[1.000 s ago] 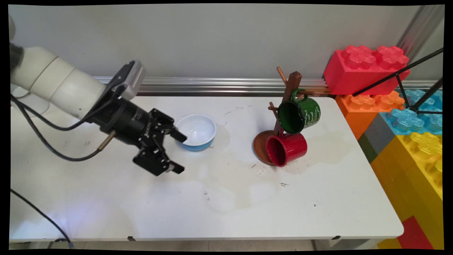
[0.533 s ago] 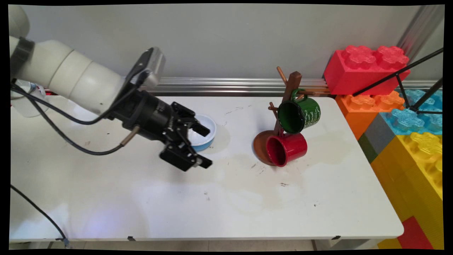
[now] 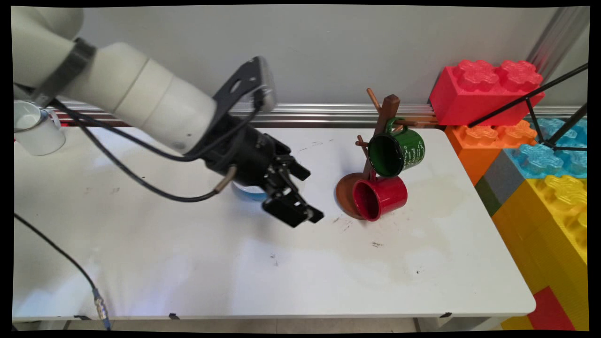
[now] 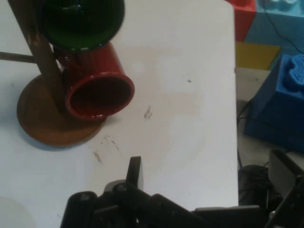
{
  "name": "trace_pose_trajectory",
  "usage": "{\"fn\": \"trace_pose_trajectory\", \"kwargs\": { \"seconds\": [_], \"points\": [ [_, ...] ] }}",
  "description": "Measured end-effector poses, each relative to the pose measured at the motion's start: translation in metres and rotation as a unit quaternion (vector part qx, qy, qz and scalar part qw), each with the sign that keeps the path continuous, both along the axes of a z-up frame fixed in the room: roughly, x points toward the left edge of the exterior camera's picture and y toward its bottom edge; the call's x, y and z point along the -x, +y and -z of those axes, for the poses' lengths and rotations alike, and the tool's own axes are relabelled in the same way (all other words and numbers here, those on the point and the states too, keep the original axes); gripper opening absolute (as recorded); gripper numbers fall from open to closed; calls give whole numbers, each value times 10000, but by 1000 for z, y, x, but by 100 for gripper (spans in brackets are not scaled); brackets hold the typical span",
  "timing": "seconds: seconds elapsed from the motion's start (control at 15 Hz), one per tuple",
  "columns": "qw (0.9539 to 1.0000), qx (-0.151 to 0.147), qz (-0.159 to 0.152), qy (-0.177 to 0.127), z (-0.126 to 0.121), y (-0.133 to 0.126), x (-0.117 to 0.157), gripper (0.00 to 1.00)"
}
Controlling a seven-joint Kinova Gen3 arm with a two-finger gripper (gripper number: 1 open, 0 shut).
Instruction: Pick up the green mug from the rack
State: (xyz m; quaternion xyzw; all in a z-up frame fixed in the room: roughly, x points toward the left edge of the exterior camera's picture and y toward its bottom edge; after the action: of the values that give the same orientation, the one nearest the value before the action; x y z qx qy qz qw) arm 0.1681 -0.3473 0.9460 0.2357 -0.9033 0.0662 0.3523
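My black gripper [image 3: 311,195] hangs open and empty over the middle of the table, its fingers pointing right toward a wooden mug tree [image 3: 386,112]. A red mug [image 3: 380,197] hangs low on the tree with its mouth facing the gripper, a short gap away. Above it hangs a green mug [image 3: 396,152]. In the hand view the red mug [image 4: 97,90] and green mug [image 4: 80,21] sit at the upper left, ahead of the gripper [image 4: 209,171]. A blue bowl [image 3: 249,193] is mostly hidden behind the hand.
A white mug [image 3: 35,129] stands at the table's far left. Large toy bricks [image 3: 488,91] are stacked along the right side, past the table's right edge [image 3: 497,225]. A black cable [image 3: 56,253] trails across the left of the table.
The arm has swung right across the table, carrying the open gripper from beside the blue bowl to near the mug tree. The bowl is now largely covered by the hand.
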Motion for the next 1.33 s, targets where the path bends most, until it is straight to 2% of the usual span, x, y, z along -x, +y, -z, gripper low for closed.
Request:
{"fn": "trace_pose_trajectory", "kwargs": {
  "seconds": [0.53,0.93,1.33],
  "points": [
    [9974,-137,-525,-467,-24,-12,74,100],
    [9916,-327,-1015,-726,-29,-17,121,100],
    [9856,-361,-1397,-886,-23,-28,153,100]
  ]
}}
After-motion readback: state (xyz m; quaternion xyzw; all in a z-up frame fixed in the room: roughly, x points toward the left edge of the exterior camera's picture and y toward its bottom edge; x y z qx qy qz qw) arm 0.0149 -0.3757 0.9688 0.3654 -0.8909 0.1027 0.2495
